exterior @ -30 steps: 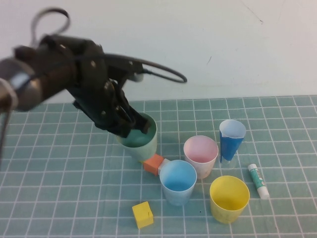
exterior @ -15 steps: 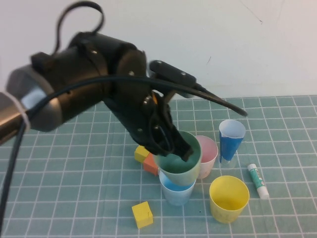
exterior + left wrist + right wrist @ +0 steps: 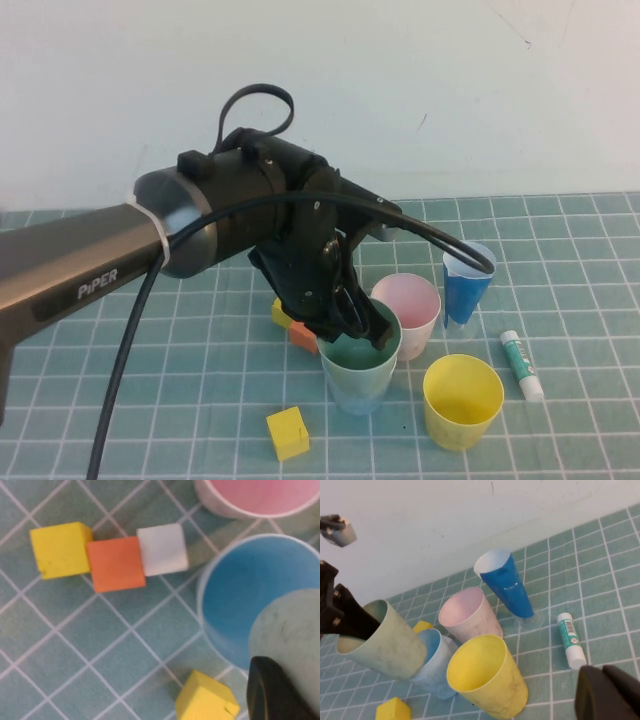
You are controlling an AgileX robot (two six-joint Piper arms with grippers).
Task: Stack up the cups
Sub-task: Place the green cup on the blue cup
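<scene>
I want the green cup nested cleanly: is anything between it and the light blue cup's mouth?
Nothing visible. The left gripper holds the green cup tilted, its base still outside the light blue cup. Right gripper stays aside.

Soft, even light is falling across the whole scene, and shadows are staying faint, pooling only under the cups. No glare is showing on the mat. In the left wrist view, the dark finger [image 3: 272, 690] at lower right is blurring. In the right wrist view, the dark shape at lower right is sitting out of focus.
</scene>
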